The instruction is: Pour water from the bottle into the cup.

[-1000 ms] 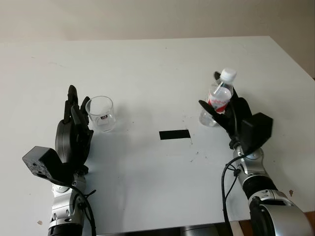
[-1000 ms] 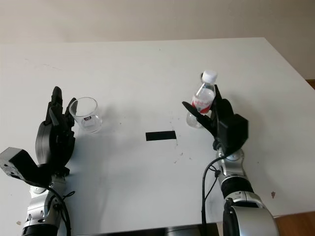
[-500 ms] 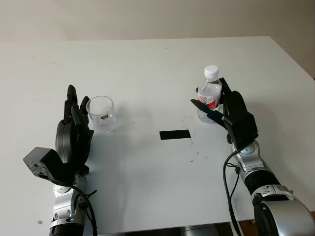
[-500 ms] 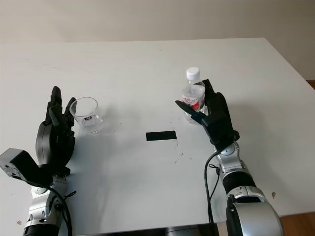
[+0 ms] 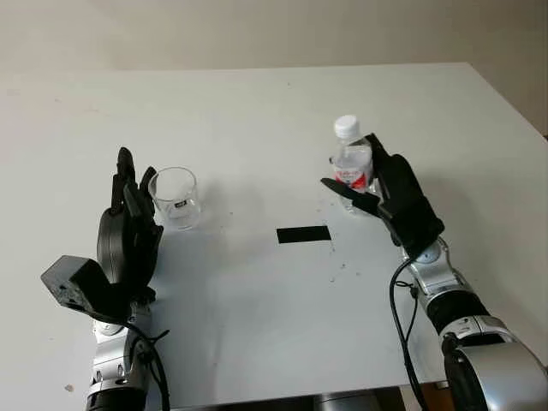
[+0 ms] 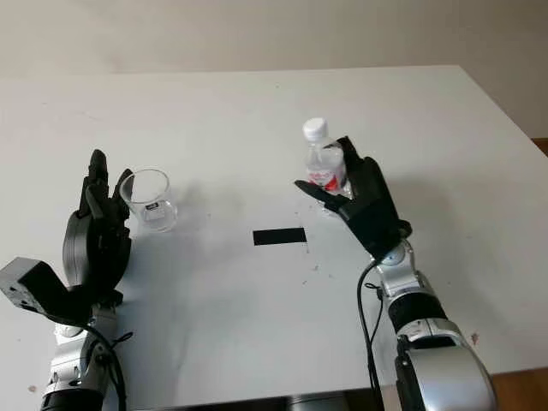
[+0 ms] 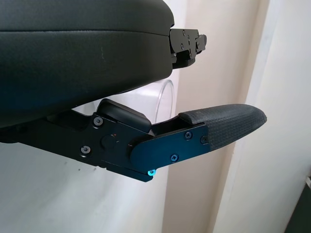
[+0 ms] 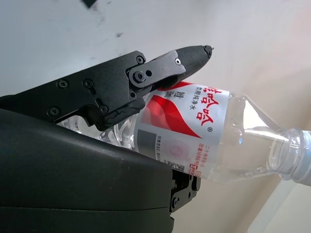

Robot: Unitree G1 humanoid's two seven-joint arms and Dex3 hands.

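A clear water bottle (image 5: pixel 351 163) with a white cap and red label stands nearly upright at the table's right middle. My right hand (image 5: pixel 364 190) is shut on it, thumb across the label and fingers behind. In the right wrist view the bottle (image 8: pixel 199 133) lies between the thumb and the palm, with its cap on. An empty clear cup (image 5: pixel 175 196) stands on the left of the table. Just to its left, my left hand (image 5: pixel 128 218) is open, close to the glass without gripping it. The cup's rim (image 7: pixel 165 99) shows past the left thumb.
A strip of black tape (image 5: pixel 303 234) lies on the white table (image 5: pixel 257 120) between cup and bottle. The table's right edge runs diagonally beyond the right arm. Small dark specks mark the surface near the tape.
My right hand has carried the bottle leftward towards the table's middle and brought it from a rightward tilt to nearly upright. The left hand and cup have not moved.
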